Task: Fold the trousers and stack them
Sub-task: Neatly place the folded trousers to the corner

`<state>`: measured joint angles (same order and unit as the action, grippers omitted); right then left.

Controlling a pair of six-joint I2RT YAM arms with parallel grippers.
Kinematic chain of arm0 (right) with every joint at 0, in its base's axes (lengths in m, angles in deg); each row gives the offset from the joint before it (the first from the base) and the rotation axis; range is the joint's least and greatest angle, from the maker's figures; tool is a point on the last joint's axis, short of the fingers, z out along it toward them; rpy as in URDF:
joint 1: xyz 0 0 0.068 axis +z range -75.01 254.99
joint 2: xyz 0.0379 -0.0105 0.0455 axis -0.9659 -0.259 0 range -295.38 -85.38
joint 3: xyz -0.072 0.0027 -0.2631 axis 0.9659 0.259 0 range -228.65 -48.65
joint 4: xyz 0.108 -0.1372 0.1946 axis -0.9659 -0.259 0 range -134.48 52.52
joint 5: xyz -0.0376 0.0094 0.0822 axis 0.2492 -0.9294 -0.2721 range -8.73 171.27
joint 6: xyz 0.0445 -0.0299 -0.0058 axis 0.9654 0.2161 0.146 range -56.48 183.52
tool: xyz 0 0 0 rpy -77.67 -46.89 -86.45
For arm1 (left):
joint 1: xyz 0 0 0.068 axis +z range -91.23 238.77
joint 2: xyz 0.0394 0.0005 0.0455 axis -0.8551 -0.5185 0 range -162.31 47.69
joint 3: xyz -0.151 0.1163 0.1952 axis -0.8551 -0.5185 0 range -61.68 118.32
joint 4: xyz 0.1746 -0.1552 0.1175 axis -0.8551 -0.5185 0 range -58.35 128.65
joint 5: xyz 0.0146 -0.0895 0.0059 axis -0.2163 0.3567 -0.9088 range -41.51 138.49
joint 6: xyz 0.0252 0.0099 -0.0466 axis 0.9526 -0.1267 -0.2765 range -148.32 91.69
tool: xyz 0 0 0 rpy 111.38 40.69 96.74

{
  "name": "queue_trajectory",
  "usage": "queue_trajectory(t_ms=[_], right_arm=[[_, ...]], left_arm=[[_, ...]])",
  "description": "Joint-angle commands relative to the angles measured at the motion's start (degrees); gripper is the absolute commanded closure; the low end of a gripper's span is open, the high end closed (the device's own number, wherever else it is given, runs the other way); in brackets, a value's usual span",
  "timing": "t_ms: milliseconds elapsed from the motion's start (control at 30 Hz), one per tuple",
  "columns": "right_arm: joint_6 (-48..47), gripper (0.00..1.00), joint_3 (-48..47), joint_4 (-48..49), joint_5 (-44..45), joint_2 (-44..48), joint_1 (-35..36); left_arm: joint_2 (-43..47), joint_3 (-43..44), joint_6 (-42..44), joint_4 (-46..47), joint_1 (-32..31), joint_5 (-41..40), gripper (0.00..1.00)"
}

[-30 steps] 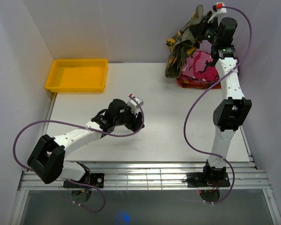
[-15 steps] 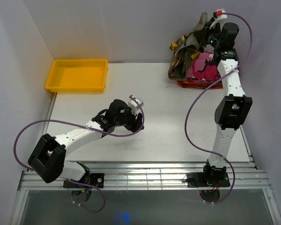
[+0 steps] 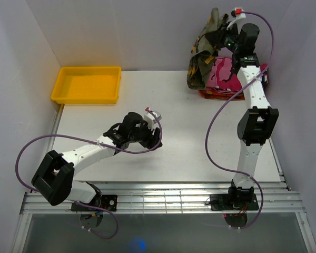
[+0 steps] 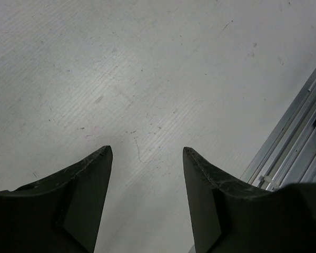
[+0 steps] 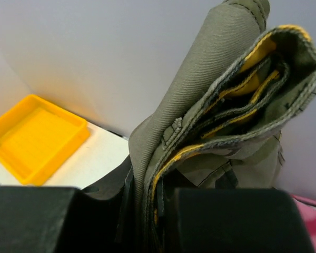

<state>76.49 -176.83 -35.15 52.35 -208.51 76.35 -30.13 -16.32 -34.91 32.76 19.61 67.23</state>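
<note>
One pair of trousers (image 3: 204,55) hangs at the far right corner, pinched in your right gripper (image 3: 225,38) above one pink garment (image 3: 225,76). Your left gripper (image 4: 147,153) stands wide over the table (image 3: 189,137); one yellow tray (image 3: 85,98) sits far left.

On my screen the trousers (image 5: 200,105) read as thick woven cloth, a matt twill with stitched edges. The table (image 4: 147,68) is matt white, faintly ribbed and scuffed. The left gripper (image 4: 147,152) is matt black plastic, finely scratched. The near rail (image 4: 289,142) is ribbed bare metal with a dull sheen. The far-left tray (image 3: 84,99) is smooth, slightly glossy yellow plastic.
</note>
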Motion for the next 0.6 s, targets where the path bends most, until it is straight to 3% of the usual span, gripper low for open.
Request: queue_trajectory(t_ms=[0,333,567], right_arm=[[2.67,0.92,-7.25,12.70,-0.52,1.93,2.76],[-3.82,0.92,-3.84,14.02,2.56,2.72,1.98],[-11.99,0.92,-2.25,11.48,2.13,0.97,-3.29]], left_arm=[[1.18,0.52,-0.88,-0.61,0.05,0.95,0.33],[1.62,-0.01,-0.62,-1.05,0.05,0.77,0.34],[0.92,0.87,-0.97,-1.93,0.13,0.94,0.33]])
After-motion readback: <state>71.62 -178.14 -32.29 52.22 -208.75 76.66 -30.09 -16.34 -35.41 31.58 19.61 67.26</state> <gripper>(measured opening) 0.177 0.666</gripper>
